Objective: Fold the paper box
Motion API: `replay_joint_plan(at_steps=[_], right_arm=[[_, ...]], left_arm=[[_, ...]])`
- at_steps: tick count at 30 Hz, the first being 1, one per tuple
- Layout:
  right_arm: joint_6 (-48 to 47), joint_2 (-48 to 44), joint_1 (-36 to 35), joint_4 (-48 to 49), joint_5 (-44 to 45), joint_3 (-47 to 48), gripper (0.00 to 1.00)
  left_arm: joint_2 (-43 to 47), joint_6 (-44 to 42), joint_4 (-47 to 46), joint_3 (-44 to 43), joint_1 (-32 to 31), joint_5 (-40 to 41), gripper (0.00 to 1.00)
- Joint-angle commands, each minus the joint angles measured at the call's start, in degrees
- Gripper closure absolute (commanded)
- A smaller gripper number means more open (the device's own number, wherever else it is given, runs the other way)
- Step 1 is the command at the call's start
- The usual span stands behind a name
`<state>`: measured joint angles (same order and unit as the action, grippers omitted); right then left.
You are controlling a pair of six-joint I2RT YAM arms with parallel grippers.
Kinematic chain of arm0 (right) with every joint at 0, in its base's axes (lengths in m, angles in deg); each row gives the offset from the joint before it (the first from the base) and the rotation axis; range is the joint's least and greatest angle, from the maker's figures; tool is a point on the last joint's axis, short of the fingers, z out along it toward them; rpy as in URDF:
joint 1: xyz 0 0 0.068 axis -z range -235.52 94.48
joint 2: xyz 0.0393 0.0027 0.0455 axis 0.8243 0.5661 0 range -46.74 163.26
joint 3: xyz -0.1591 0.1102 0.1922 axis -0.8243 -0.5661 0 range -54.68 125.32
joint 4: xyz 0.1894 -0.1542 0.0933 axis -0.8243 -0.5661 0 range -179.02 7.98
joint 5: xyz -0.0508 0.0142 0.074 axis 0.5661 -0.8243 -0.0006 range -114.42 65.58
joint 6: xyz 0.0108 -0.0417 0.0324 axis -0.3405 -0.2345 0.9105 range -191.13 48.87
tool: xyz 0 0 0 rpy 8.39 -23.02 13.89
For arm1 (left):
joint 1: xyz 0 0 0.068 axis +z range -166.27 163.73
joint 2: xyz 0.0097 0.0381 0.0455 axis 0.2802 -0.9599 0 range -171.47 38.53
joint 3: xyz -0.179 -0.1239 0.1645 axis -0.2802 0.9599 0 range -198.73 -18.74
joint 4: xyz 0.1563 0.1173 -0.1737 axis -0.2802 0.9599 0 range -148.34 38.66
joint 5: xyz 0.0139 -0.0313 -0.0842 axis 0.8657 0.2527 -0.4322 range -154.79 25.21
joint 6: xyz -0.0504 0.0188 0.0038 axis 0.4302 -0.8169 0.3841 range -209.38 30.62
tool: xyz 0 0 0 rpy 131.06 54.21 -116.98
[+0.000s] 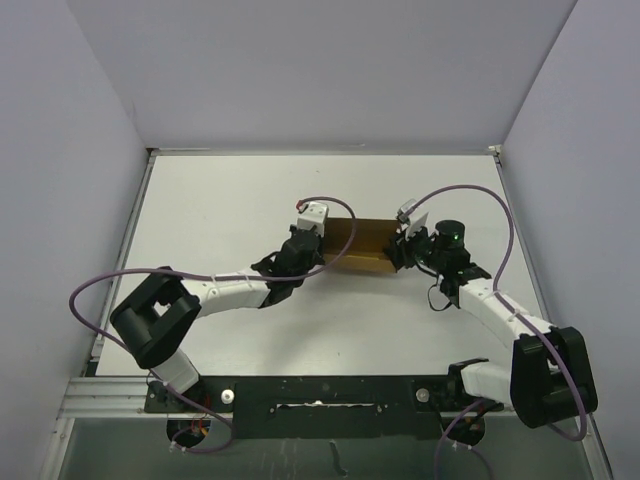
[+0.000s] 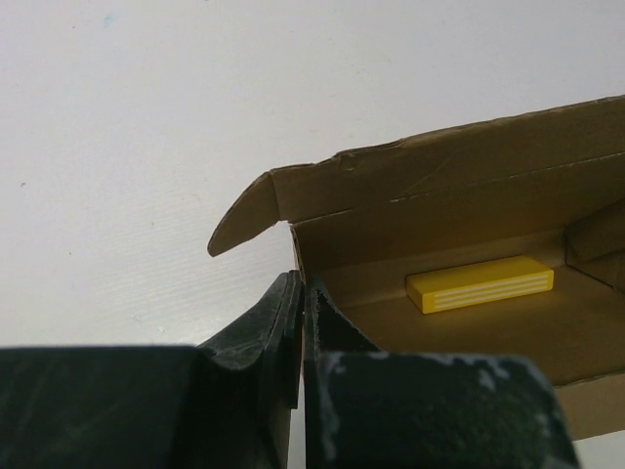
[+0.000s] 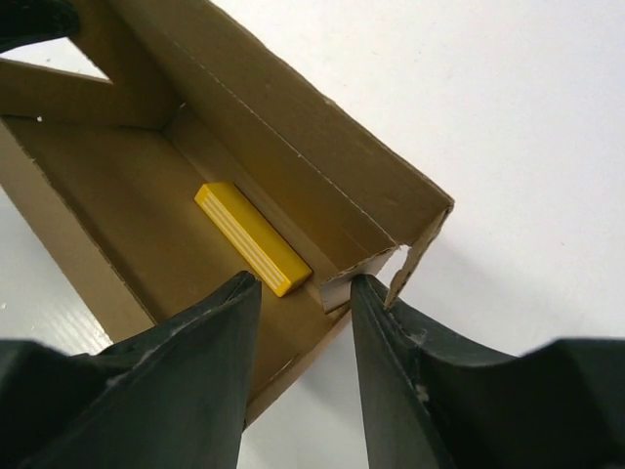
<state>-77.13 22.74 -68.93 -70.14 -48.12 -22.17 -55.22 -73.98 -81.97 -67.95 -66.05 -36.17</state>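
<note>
The paper box (image 1: 362, 246) is brown cardboard and is held open above the middle of the table, long side left to right. My left gripper (image 1: 316, 252) is shut on its left end wall; in the left wrist view the thin cardboard edge runs between the pressed fingers (image 2: 283, 313), with a side flap (image 2: 244, 217) curling outward. My right gripper (image 1: 402, 250) is at the right end, open. One finger (image 3: 210, 332) is inside the box (image 3: 107, 186) and the other (image 3: 391, 342) is outside by a torn corner flap (image 3: 415, 249).
A small yellow bar (image 3: 252, 238) lies on the box floor near the right end, also seen in the left wrist view as the yellow bar (image 2: 480, 284). The white table (image 1: 220, 200) is enclosed by grey walls. Purple cables (image 1: 470, 195) loop over both arms.
</note>
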Motion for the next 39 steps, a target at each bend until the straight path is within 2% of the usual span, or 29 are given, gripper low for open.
replay_joint_plan(at_steps=[1, 3, 7, 12, 20, 25, 29, 36, 39], right_arm=[[-6.9, -3.6, 0.6, -5.2, -9.7, 5.0, 0.56], [-14.1, -5.1, 1.1, -11.2, -14.0, 6.6, 0.52], [-22.4, -7.1, 5.0, -21.7, -20.6, 9.4, 0.51], [-25.8, -7.8, 8.4, -28.1, -23.6, 11.0, 0.50], [-26.5, -2.5, 12.1, -35.1, -25.0, 13.9, 0.50], [-22.0, -1.0, 13.3, -35.8, -25.1, 13.6, 0.33], [-21.0, -0.1, 15.2, -37.0, -25.2, 14.2, 0.30], [-30.7, -3.8, 19.5, -44.4, -27.1, 13.9, 0.15], [-35.0, -5.5, 23.0, -48.4, -31.1, 14.8, 0.13]], left_arm=[[3.4, -0.4, -3.3, 0.4, -2.5, -3.5, 1.00], [3.4, -0.5, -3.4, 0.6, -2.6, -3.1, 1.00], [3.4, -0.7, -3.6, 0.4, -3.0, -2.8, 1.00], [2.9, -0.8, -3.5, 0.2, -3.3, -2.6, 1.00], [2.4, -0.7, -4.0, 0.1, -3.8, -2.3, 1.00], [2.2, -0.6, -4.3, 0.2, -4.2, -2.2, 1.00], [2.0, -0.6, -4.5, 0.3, -4.4, -1.9, 1.00], [1.8, -0.9, -4.8, 0.2, -4.7, -1.9, 1.00], [1.9, -1.0, -4.9, 0.2, -4.8, -1.9, 1.00]])
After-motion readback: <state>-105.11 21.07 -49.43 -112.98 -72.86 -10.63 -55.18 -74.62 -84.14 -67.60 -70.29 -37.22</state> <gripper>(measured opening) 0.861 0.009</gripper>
